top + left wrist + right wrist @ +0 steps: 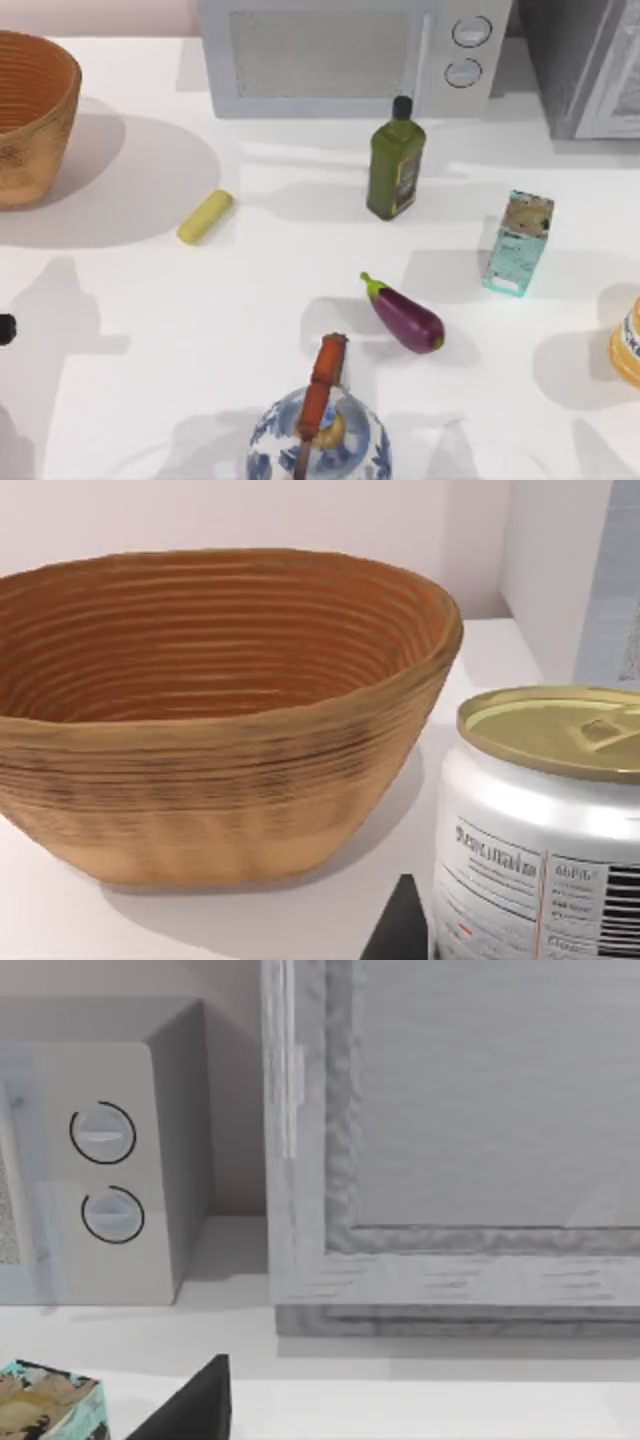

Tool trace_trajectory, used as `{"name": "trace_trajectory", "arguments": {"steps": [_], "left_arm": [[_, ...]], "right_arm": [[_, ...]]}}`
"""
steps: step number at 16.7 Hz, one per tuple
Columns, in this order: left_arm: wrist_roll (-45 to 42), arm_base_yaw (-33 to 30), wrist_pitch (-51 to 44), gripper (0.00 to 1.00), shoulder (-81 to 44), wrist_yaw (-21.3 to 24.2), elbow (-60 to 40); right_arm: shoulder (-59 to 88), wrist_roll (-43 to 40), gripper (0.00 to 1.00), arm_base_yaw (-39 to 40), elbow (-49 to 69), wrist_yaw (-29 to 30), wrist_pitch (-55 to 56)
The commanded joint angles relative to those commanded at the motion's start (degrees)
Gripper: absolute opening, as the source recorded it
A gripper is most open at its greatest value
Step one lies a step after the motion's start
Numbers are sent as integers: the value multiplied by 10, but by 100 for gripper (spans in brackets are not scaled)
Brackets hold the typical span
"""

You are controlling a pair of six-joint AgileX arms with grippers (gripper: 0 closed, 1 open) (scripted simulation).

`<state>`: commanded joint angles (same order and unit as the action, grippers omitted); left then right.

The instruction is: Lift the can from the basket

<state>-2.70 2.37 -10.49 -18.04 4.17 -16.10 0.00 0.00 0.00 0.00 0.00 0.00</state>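
Observation:
The can [545,820], white-sided with a pale yellow lid and printed label, is very close in the left wrist view, outside the basket [215,710] and beside its wall. My left gripper [480,935] is shut on the can; one dark finger [400,930] lies against its side and the other is hidden behind it. The wicker basket [30,110] stands at the table's far left corner, and what I see of its inside holds nothing. A black part of my left arm [5,328] pokes in at the left edge. My right gripper [320,1425] is parked, open, facing the microwave and cabinet.
A yellow-green stick [205,217], a green bottle [395,160], an eggplant [405,318], a teal carton [518,245] and an orange-yellow container [628,345] stand about the table. A blue-white teapot [318,440] is at the front. A microwave [340,55] and a grey cabinet [590,65] line the back.

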Motion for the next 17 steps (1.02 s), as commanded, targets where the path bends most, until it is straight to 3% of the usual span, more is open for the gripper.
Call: {"name": "trace_trajectory", "arguments": {"steps": [6,14,17], "left_arm": [[26,-23,100,0,172,-39,153],[26,-22,104,0,178,-41,161],[19,-23,128,0,135,-21,155]], "right_arm": [[0,0,100,0,0,0,0],[0,0,100,0,0,0,0],[0,0,100,0,0,0,0]]}}
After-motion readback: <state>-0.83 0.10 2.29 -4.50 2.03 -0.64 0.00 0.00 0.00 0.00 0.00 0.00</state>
